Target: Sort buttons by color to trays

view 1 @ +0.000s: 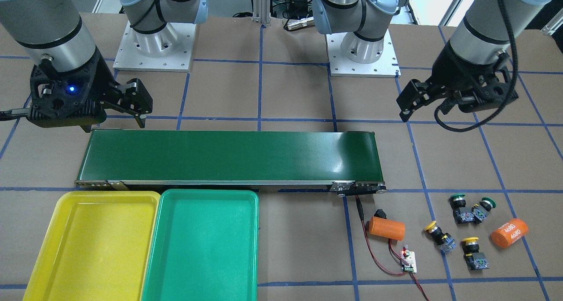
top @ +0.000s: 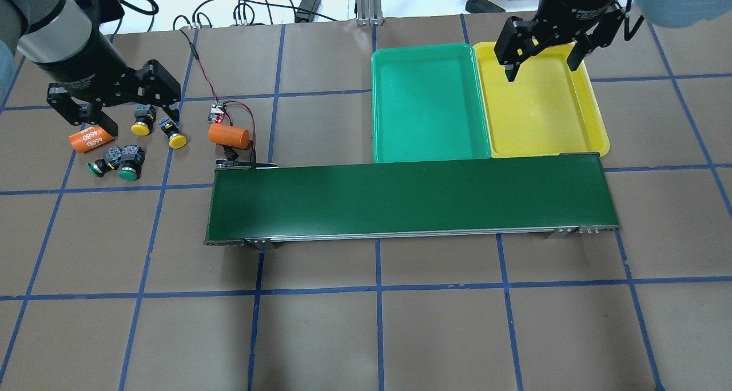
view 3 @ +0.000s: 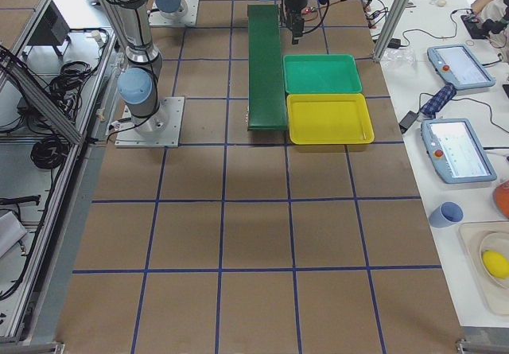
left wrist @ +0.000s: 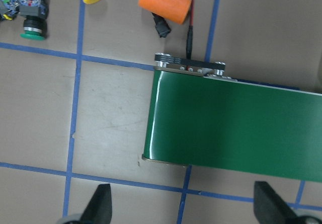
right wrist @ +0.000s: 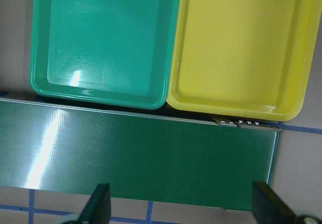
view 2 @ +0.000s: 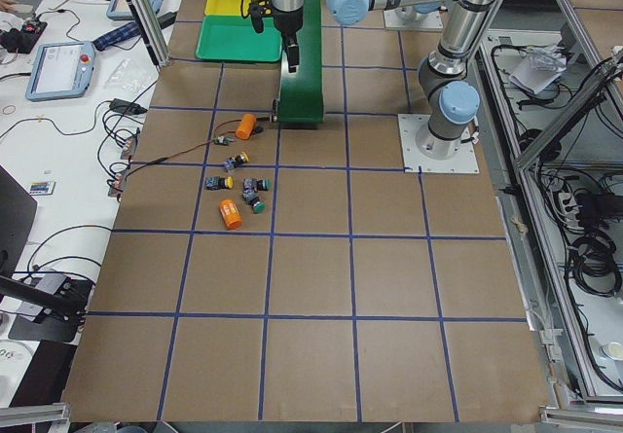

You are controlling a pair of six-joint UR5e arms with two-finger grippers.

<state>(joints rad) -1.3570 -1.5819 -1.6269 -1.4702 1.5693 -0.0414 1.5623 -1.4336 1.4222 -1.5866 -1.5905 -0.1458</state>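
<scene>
The left pincer (left wrist: 183, 205) was held spread wide, with nothing gripped, above the worktop (top: 366, 322) near the buttons. All four buttons were seen lying on the worktop, well apart from the trays. The first green button (top: 98, 166) and the second green button (top: 130, 171) were set body against body. Just beyond them lay the first yellow button (top: 141, 126) and the second yellow button (top: 176, 139), with one orange cylinder (top: 89, 139) on their left and another orange cylinder (top: 229, 135) on their right. Further right, the conveyor belt (top: 412, 199) was stretched across. Behind it, the green tray (top: 429, 108) and the yellow tray (top: 543, 119) were placed side by side. The right pincer (top: 541, 71) was likewise held released, near the belt's right end.
</scene>
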